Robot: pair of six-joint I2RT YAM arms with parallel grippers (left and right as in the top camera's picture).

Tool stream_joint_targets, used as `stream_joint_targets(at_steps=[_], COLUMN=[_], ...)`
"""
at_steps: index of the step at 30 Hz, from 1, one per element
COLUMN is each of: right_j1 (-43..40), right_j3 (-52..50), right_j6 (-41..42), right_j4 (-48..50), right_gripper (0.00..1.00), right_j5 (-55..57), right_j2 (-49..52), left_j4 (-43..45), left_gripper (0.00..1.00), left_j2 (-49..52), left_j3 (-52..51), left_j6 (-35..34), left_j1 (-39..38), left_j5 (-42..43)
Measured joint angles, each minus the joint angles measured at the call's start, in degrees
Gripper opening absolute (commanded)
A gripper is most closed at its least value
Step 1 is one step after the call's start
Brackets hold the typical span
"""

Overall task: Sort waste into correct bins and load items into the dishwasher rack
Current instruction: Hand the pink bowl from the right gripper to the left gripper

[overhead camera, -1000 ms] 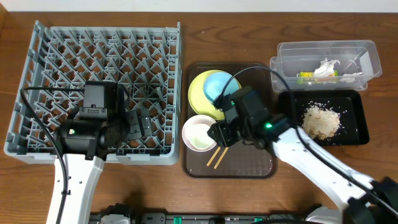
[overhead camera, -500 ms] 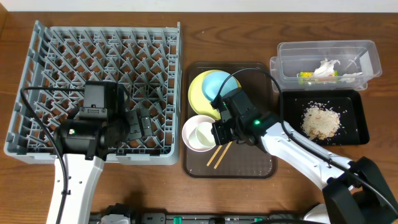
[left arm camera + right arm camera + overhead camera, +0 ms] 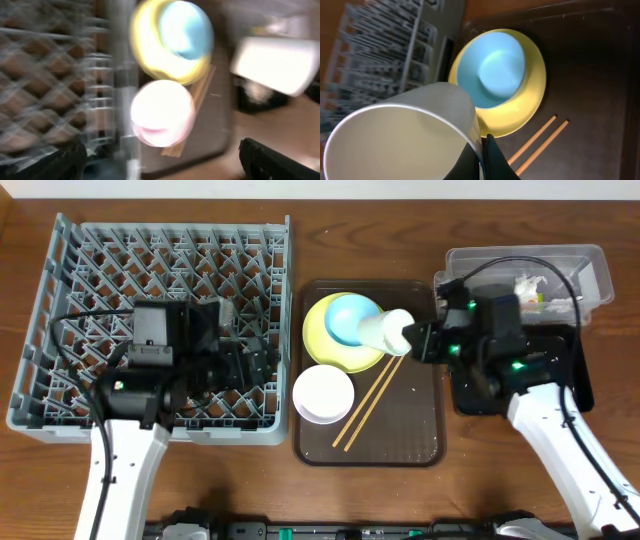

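My right gripper [image 3: 418, 340] [image 3: 483, 156] is shut on the rim of the small white cup [image 3: 388, 332] [image 3: 405, 135], which hangs on its side above the brown serving tray [image 3: 410, 435]. On that tray lie the yellow plate [image 3: 322, 338] [image 3: 520, 112] with the light blue bowl [image 3: 350, 318] [image 3: 492, 70] on it, the white bowl [image 3: 323, 393] [image 3: 161, 112] and the wooden chopsticks [image 3: 368, 402] [image 3: 540, 145]. My left gripper [image 3: 255, 365] [image 3: 160, 169] stands open over the right edge of the grey dishwasher rack [image 3: 100, 270]. The left wrist view is blurred.
At the back right stands the clear tub [image 3: 590, 270] with crumpled white tissue [image 3: 528, 283] in it. My right arm covers most of the black tray [image 3: 578, 370] in front of it. The rack fills the table's left side.
The right gripper has shut on the cup, lifted it out of the white bowl and carried it up and to the right. The left gripper has swung right toward the tray.
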Motion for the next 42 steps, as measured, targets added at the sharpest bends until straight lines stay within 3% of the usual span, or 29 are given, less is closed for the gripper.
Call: stream_joint_targets(at_steps=[9, 15, 24, 30, 42], right_j1=[-1.4, -0.9, 0.8, 0.9, 0.9], right_j3=[0.0, 0.0, 0.0, 0.0, 0.0], right_j6=[-0.2, 1.5, 3.1, 3.2, 3.5], right_j4=[9.7, 17.3, 18.3, 19.1, 18.6], right_gripper=[0.01, 0.01, 0.01, 0.01, 0.01], right_j5=[-24.2, -34.3, -37.9, -37.9, -38.0], right_j2=[2.3, 2.5, 2.5, 2.5, 2.5], left_j4=[13.1, 16.6, 24.6, 29.7, 31.3], left_gripper=[0.98, 0.99, 1.0, 0.83, 0.77], left_j2=[10.9, 16.1, 18.0, 18.0, 18.0], left_j3=[0.0, 0.0, 0.0, 0.0, 0.0], left_j6=[-0.6, -1.6, -5.8, -12.2, -14.8], left_j1=[-0.4, -3.1, -8.9, -12.4, -14.3], left_j5=[33.9, 45.3, 48.1, 46.7, 45.9])
